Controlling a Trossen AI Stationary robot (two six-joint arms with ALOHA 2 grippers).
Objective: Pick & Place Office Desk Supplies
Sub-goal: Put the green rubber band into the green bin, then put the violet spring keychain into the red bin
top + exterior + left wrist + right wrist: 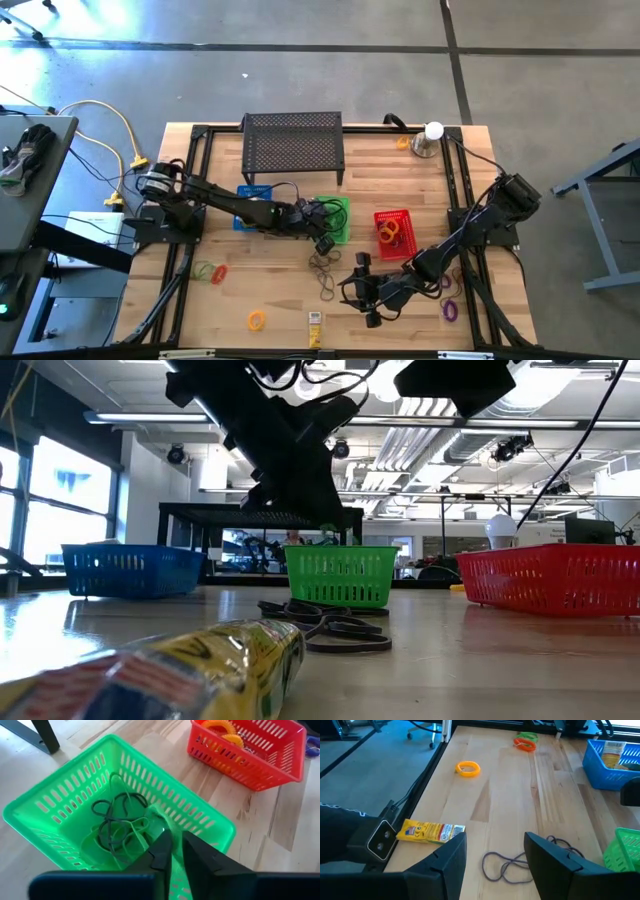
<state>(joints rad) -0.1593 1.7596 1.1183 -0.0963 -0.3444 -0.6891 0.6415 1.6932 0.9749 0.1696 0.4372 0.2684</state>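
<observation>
My left gripper (318, 214) (176, 851) hovers over the green basket (65, 805) (341, 205), shut on a pale green loop (156, 818); dark and green loops (117, 827) lie on the basket's floor. My right gripper (362, 291) (495, 851) is open, well above the table, with a dark loop (512, 866) lying flat on the table beyond and below its fingers, untouched. More dark loops (324, 265) (325, 626) lie near the green basket. On the table also lie a yellow packet (432, 831) (315, 320), an orange loop (468, 768) (257, 320), green and orange loops (525, 741) (210, 271) and a purple loop (450, 310). My left gripper pinches the pale green loop's upper end (162, 827) between its fingertips, coming from above and slanting down. The loop hangs below the fingers (161, 851) over the inside of the green basket; whether its lower end touches the basket floor, I cannot tell.
The blue basket (254, 194) (615, 762) holds a yellow packet. The red basket (393, 232) (250, 750) holds orange loops. A black mesh stand (293, 146) and a silver cup with a white ball (430, 140) stand at the far edge. Black frame rails (180, 290) run along both sides.
</observation>
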